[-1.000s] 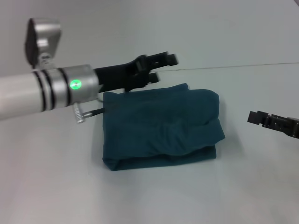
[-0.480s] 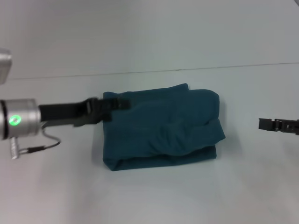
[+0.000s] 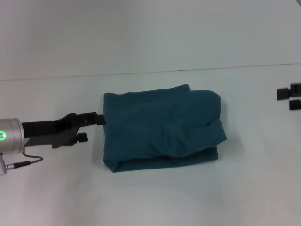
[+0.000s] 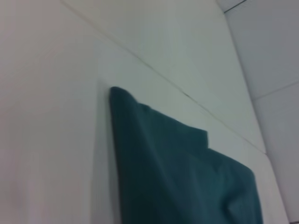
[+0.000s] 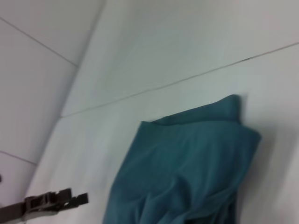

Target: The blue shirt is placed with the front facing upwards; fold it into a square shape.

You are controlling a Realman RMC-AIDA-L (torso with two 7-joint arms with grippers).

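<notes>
Two pincers of mine are in sight, and neither one touches the blue shirt (image 3: 162, 129). It lies folded into a thick, roughly squarish bundle on the white table (image 3: 155, 197), plain teal cloth on every side that shows; no lettering, label or collar can be read anywhere on it. A soft fold runs across its upper layer, and a lower layer peeks out along the near edge.

My left gripper (image 3: 89, 126) sits just beside the shirt's left edge, low over the table, fingers fully spread with a wide gap between them and nothing in it. A thin cable loops under that wrist, farther from the shirt. My right gripper (image 3: 290, 96) hangs well apart from the shirt on its right side, at the border of the head view, two fingertips showing with a clear gap, holding nothing.

From the right wrist, the shirt (image 5: 182, 172) fills the lower middle and my left gripper (image 5: 65, 199) shows beyond it. From the left wrist, the shirt (image 4: 182, 177), bare table and a grey tiled surface beyond it appear.

Behind the shirt, a thin dark seam marks where two parts of the white tabletop meet.
</notes>
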